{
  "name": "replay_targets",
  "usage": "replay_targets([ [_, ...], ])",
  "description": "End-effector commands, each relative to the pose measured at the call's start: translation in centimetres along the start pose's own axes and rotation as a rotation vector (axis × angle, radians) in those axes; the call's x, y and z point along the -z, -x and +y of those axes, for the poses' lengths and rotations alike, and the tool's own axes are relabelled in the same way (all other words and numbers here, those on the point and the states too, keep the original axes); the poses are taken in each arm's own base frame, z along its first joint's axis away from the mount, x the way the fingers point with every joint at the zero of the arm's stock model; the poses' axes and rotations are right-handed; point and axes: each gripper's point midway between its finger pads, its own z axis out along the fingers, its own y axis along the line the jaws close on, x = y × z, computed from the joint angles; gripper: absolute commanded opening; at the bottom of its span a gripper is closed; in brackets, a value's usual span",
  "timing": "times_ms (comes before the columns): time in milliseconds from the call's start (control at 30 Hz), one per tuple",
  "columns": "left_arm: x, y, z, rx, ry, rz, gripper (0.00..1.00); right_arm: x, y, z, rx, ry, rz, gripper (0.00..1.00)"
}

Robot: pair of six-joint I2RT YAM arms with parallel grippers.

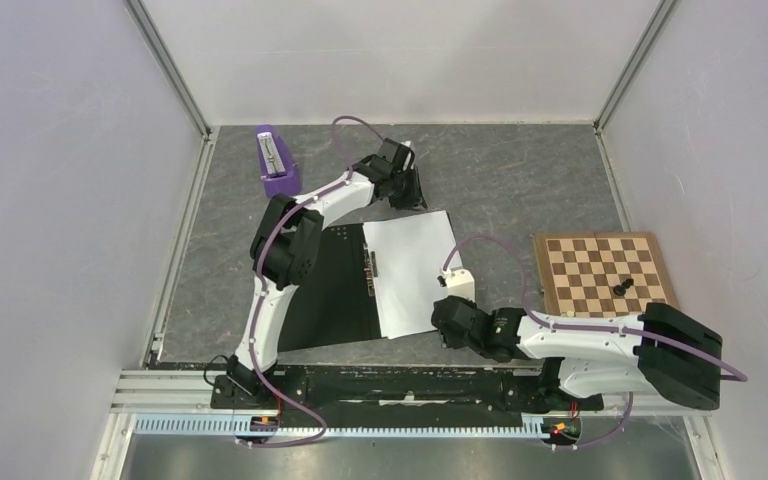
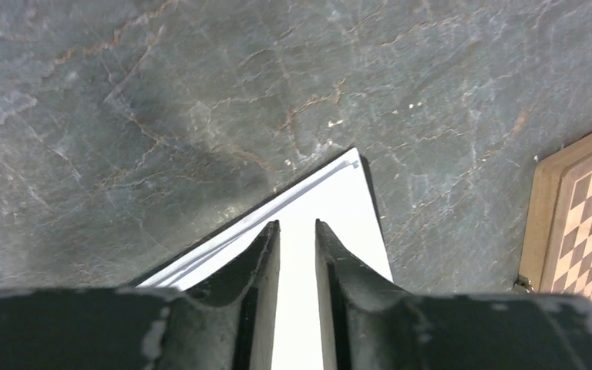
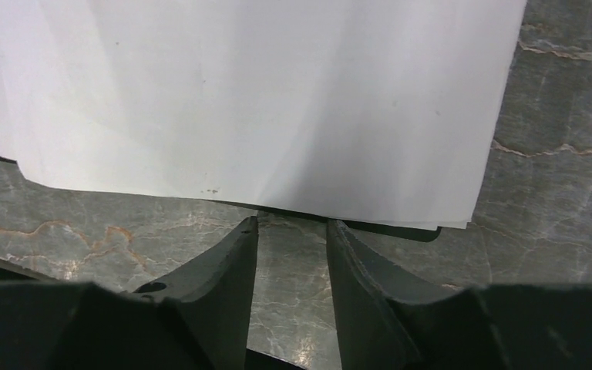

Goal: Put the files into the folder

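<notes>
The folder [image 1: 328,290] lies open on the table, black inside up, with its metal spine clip [image 1: 372,262] in the middle. The files [image 1: 410,270], white sheets, lie flat on its right half. My left gripper [image 1: 410,195] is over the far edge of the sheets. In the left wrist view its jaws [image 2: 297,223] stand a narrow gap apart above the files [image 2: 343,196], near their far corner, holding nothing. My right gripper [image 1: 450,325] is at the near right corner. In the right wrist view it [image 3: 293,220] is open and empty, just short of the files [image 3: 254,92] and the folder's black edge [image 3: 401,230].
A chessboard [image 1: 605,272] with one black piece [image 1: 621,287] lies at the right; it also shows in the left wrist view [image 2: 578,223]. A purple stapler-like object [image 1: 277,160] stands at the far left. Grey walls close in the table on three sides.
</notes>
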Motion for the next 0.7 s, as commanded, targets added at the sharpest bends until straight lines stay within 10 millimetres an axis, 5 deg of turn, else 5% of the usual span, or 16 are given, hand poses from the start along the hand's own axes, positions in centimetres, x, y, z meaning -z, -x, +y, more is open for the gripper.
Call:
replay_targets([
  [0,3.6,3.9,-3.5,-0.085,-0.061,-0.072,0.33,0.0,-1.2,-0.1,0.054,0.029,0.052,0.45],
  [167,8.0,6.3,-5.0,-0.107,-0.060,-0.139,0.43,1.0,-1.7,0.6,0.113,0.112,0.078,0.61],
  [300,11.9,5.3,-3.6,-0.073,0.017,-0.164,0.45,2.6,-0.2,2.3,0.144,0.196,0.060,0.76],
  [400,14.9,2.9,-1.4,-0.047,0.088,-0.169,0.45,3.0,2.3,1.9,0.159,0.166,0.009,0.83],
  [500,17.7,-0.4,0.8,-0.023,0.136,-0.167,0.45,1.8,4.5,-0.8,0.109,0.111,-0.003,0.87],
  [667,20.3,-6.9,4.4,0.037,0.169,-0.125,0.35,0.4,9.9,-3.6,0.006,0.098,-0.095,0.95],
])
